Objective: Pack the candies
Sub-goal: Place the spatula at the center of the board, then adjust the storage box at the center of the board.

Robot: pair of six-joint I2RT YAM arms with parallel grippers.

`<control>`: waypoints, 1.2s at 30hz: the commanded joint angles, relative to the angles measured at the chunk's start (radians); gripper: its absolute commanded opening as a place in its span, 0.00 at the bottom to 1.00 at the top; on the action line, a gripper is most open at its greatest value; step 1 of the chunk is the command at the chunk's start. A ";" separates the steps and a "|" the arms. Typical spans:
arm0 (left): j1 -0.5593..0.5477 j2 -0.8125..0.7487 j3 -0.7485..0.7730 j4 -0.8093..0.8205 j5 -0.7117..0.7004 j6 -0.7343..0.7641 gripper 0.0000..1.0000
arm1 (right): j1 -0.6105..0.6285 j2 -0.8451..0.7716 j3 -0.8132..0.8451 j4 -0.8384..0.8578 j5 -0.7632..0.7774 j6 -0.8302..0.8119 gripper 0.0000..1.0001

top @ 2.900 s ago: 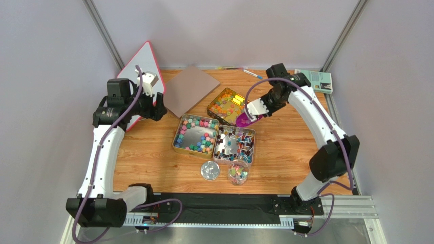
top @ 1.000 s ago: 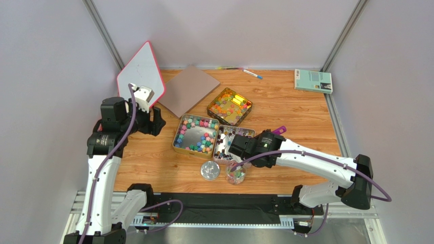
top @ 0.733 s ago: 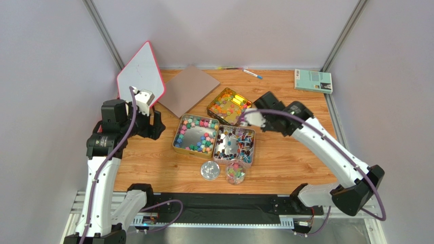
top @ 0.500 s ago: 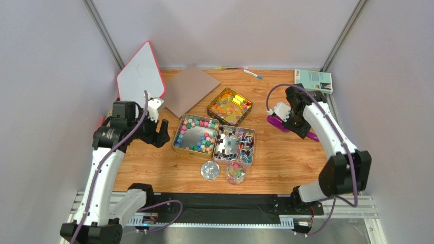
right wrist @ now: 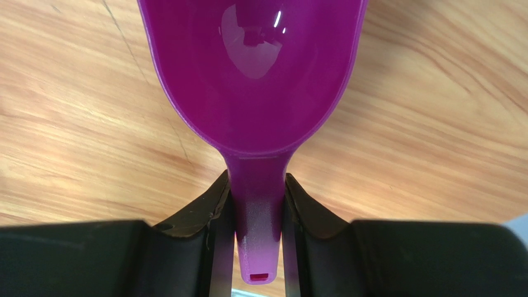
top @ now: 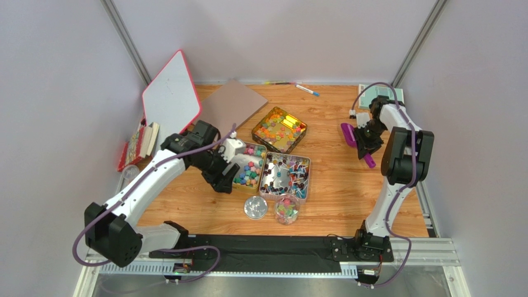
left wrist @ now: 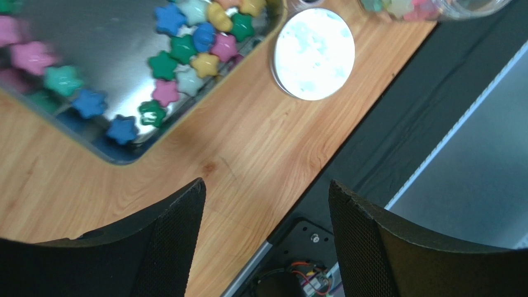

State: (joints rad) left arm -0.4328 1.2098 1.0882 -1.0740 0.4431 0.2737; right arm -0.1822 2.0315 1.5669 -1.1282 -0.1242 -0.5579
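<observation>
Three open tins hold the candies: pastel star-shaped ones (top: pixel 248 168) (left wrist: pixel 166 64), lollipop-like ones (top: pixel 286 174) on white sticks, and orange-yellow ones (top: pixel 278 128). A small clear jar (top: pixel 288 211) at the front also holds candies, and its round lid (top: pixel 255 207) (left wrist: pixel 314 54) lies flat beside it. My left gripper (top: pixel 225 178) (left wrist: pixel 266 207) hovers open and empty over the front left corner of the pastel tin. My right gripper (top: pixel 367 138) (right wrist: pixel 258 210) is shut on the handle of the empty purple scoop (top: pixel 349 134) (right wrist: pixel 253 68), low over bare wood at the right side.
A white board (top: pixel 171 94) leans at the back left beside a brown sheet (top: pixel 232 109). A pen (top: pixel 307 90) and a teal book (top: pixel 374 93) lie at the back. Books (top: pixel 140 142) sit at the left edge. A black strip (left wrist: pixel 396 124) borders the table's front.
My left arm has swung in from the left to the pastel tin. My right arm has carried the scoop from the tins out to the right side of the table.
</observation>
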 commanded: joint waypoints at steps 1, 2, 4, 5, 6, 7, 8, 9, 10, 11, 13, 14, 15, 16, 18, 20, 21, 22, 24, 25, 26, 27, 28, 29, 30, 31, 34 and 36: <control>-0.125 0.077 -0.036 0.048 -0.010 -0.028 0.79 | 0.015 -0.042 -0.069 0.128 -0.083 0.072 0.15; -0.153 0.111 -0.037 0.055 -0.014 -0.043 0.78 | 0.015 -0.050 -0.088 0.148 -0.074 0.078 0.21; -0.222 0.143 -0.054 0.094 -0.030 -0.068 0.76 | 0.013 -0.085 -0.137 0.206 -0.049 0.095 0.38; -0.237 0.170 -0.065 0.111 -0.041 -0.089 0.71 | 0.013 -0.100 -0.152 0.221 -0.046 0.099 0.42; -0.263 0.187 -0.074 0.132 -0.053 -0.109 0.69 | 0.012 -0.112 -0.163 0.235 -0.043 0.101 0.45; -0.268 0.207 -0.068 0.150 -0.063 -0.131 0.67 | 0.010 -0.143 -0.186 0.255 -0.052 0.107 0.50; -0.270 0.249 -0.064 0.158 -0.054 -0.163 0.66 | 0.006 -0.160 -0.198 0.263 -0.061 0.110 0.59; -0.277 0.261 -0.056 0.173 -0.053 -0.166 0.66 | 0.000 -0.178 -0.209 0.280 -0.071 0.115 0.67; -0.282 0.270 -0.050 0.187 -0.066 -0.171 0.65 | -0.006 -0.223 -0.223 0.286 -0.101 0.122 0.78; -0.285 0.284 -0.051 0.206 -0.096 -0.183 0.65 | -0.010 -0.244 -0.243 0.291 -0.123 0.128 0.81; -0.291 0.303 -0.060 0.270 -0.113 -0.202 0.65 | -0.011 -0.315 -0.260 0.291 -0.184 0.127 0.83; -0.296 0.336 -0.057 0.284 -0.118 -0.224 0.65 | -0.011 -0.341 -0.274 0.292 -0.207 0.121 0.83; -0.306 0.352 -0.051 0.311 -0.116 -0.229 0.64 | -0.011 -0.365 -0.281 0.301 -0.227 0.121 0.83; -0.314 0.368 -0.039 0.319 -0.112 -0.229 0.60 | -0.011 -0.387 -0.289 0.312 -0.254 0.119 0.82; -0.336 0.405 -0.028 0.345 -0.093 -0.228 0.55 | -0.011 -0.444 -0.300 0.340 -0.268 0.122 0.82; -0.343 0.434 -0.014 0.358 -0.066 -0.240 0.47 | -0.010 -0.468 -0.292 0.355 -0.272 0.131 0.81; -0.348 0.445 -0.008 0.367 -0.058 -0.246 0.45 | -0.010 -0.470 -0.274 0.360 -0.278 0.136 0.81; -0.350 0.464 0.007 0.370 -0.052 -0.251 0.39 | -0.010 -0.468 -0.265 0.363 -0.279 0.139 0.81; -0.350 0.482 0.025 0.379 -0.038 -0.252 0.31 | -0.010 -0.456 -0.237 0.360 -0.281 0.145 0.80; -0.351 0.502 0.054 0.379 -0.027 -0.251 0.16 | -0.010 -0.452 -0.231 0.357 -0.282 0.148 0.80; -0.350 0.511 0.068 0.378 -0.021 -0.251 0.08 | -0.010 -0.449 -0.225 0.354 -0.284 0.150 0.79; -0.350 0.522 0.093 0.376 -0.014 -0.249 0.02 | -0.010 -0.448 -0.225 0.349 -0.290 0.150 0.79; -0.351 0.539 0.104 0.376 0.000 -0.249 0.00 | -0.010 -0.450 -0.229 0.349 -0.295 0.151 0.79; -0.350 0.548 0.113 0.375 0.009 -0.251 0.00 | -0.010 -0.452 -0.234 0.349 -0.298 0.151 0.79; -0.350 0.554 0.127 0.376 0.017 -0.249 0.00 | -0.010 -0.458 -0.238 0.347 -0.304 0.153 0.78; -0.350 0.565 0.131 0.376 0.028 -0.248 0.00 | -0.010 -0.462 -0.254 0.346 -0.308 0.151 0.78; -0.350 0.588 0.148 0.379 0.039 -0.238 0.00 | -0.008 -0.479 -0.275 0.344 -0.310 0.151 0.77; -0.351 0.600 0.171 0.387 0.037 -0.234 0.00 | -0.008 -0.485 -0.284 0.346 -0.307 0.147 0.77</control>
State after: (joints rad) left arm -0.7795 1.7859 1.2037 -0.7139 0.4427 0.0299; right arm -0.1921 1.5822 1.2957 -0.8097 -0.4034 -0.4191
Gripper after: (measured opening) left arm 0.003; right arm 0.777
